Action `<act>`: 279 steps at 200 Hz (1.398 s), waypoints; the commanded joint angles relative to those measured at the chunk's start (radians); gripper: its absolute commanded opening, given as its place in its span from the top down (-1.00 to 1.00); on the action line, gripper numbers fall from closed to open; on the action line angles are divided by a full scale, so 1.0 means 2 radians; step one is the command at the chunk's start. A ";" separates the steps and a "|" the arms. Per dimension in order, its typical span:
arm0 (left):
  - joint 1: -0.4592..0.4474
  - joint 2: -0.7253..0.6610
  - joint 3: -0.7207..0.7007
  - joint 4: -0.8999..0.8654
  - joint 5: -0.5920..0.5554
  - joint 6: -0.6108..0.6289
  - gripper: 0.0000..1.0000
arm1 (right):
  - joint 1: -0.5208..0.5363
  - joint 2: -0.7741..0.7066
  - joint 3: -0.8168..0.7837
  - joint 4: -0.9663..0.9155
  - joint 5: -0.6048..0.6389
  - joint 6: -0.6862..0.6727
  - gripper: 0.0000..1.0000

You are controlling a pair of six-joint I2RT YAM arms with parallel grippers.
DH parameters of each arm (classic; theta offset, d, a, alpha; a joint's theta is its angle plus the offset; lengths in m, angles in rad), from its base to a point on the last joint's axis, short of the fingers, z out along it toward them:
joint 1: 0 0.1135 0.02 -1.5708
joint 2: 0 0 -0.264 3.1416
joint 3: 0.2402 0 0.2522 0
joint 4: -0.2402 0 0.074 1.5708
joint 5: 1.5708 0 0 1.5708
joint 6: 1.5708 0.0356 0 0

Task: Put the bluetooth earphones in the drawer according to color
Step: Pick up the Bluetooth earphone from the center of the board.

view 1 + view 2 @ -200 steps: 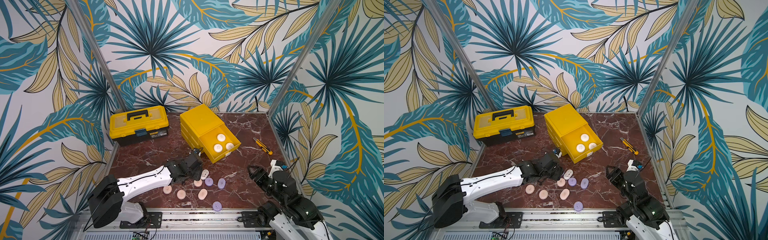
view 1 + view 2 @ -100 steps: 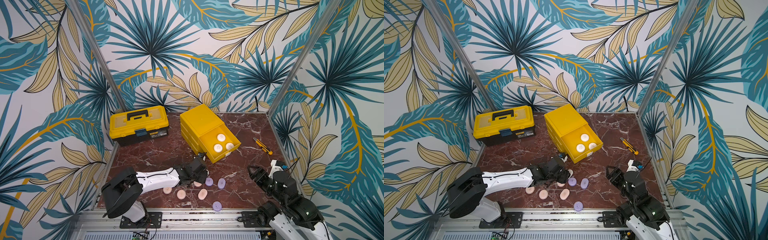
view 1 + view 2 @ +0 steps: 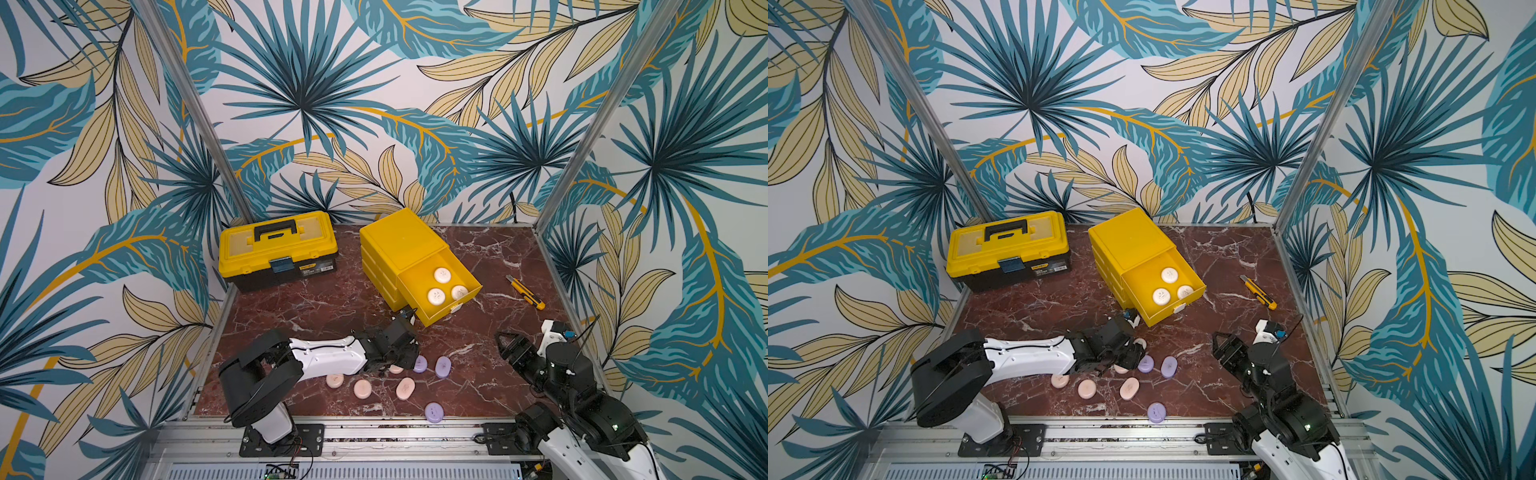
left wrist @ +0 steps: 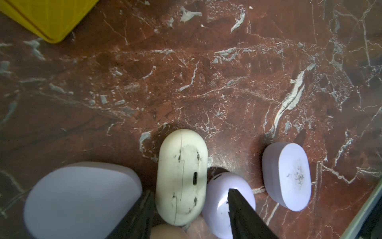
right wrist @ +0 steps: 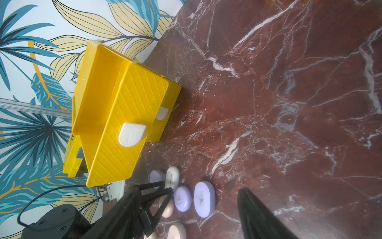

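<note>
Yellow 3-drawer chest [image 3: 395, 245] sits angled at back of table [image 3: 324, 303]. Top drawer [image 3: 415, 282] is pulled out w/ 3 white cases [image 3: 436, 296] flat inside. Toward front: 1 white case [image 4: 182, 178] on its edge btwn lilac cases [image 3: 443, 367]. Pink cases [image 3: 362, 388] lie flat nearby. Lone lilac case [image 3: 434, 412] is at front edge.

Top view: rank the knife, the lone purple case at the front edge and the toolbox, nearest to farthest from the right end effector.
1. The knife, just behind the right end effector, on the right side.
2. The lone purple case, at the front edge, toward the middle.
3. The toolbox, at the back left.
</note>
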 commanded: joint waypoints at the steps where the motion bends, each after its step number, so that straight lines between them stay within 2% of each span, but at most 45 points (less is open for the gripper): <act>1: -0.001 0.006 0.001 -0.001 -0.005 0.003 -0.23 | -0.001 -0.006 0.003 -0.008 0.004 -0.010 -0.57; 90: -0.001 0.027 0.019 0.001 -0.012 0.008 -0.21 | -0.001 -0.002 0.003 -0.008 0.007 -0.011 -0.58; 176: -0.003 0.041 0.033 -0.010 -0.024 0.010 -0.10 | -0.001 -0.004 0.001 -0.008 0.007 -0.011 -0.58; 183: -0.003 0.042 0.034 -0.010 -0.040 0.010 -0.09 | -0.001 -0.005 0.001 -0.008 0.008 -0.012 -0.58; 279: -0.006 0.040 0.031 -0.016 -0.051 0.011 0.19 | -0.001 -0.007 0.001 -0.008 0.006 -0.011 -0.58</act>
